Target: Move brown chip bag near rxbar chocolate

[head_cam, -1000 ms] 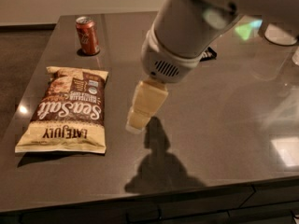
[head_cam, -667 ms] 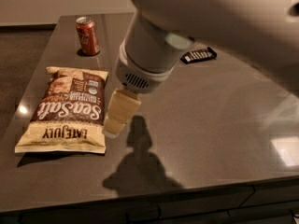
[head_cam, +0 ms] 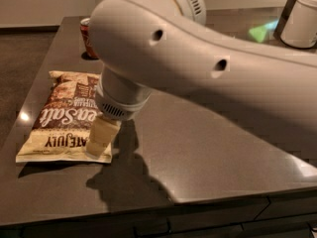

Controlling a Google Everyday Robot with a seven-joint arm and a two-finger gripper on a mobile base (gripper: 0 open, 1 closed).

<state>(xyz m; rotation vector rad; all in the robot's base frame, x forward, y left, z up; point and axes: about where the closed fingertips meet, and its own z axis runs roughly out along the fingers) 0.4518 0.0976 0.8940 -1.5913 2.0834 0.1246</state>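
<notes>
The brown chip bag lies flat on the dark table at the left, its "Sea Salt" script facing up. My gripper hangs from the big white arm and sits over the bag's lower right edge, a little way above its surface. The rxbar chocolate is hidden behind the arm.
A red-brown soda can stands behind the bag at the back left, mostly covered by the arm. A white appliance stands at the back right. The table's front edge runs close below the bag.
The arm has swung left and closer to the camera, carrying the gripper from the middle of the table to the bag's right edge. The arm now covers the rxbar. The bag has not moved.
</notes>
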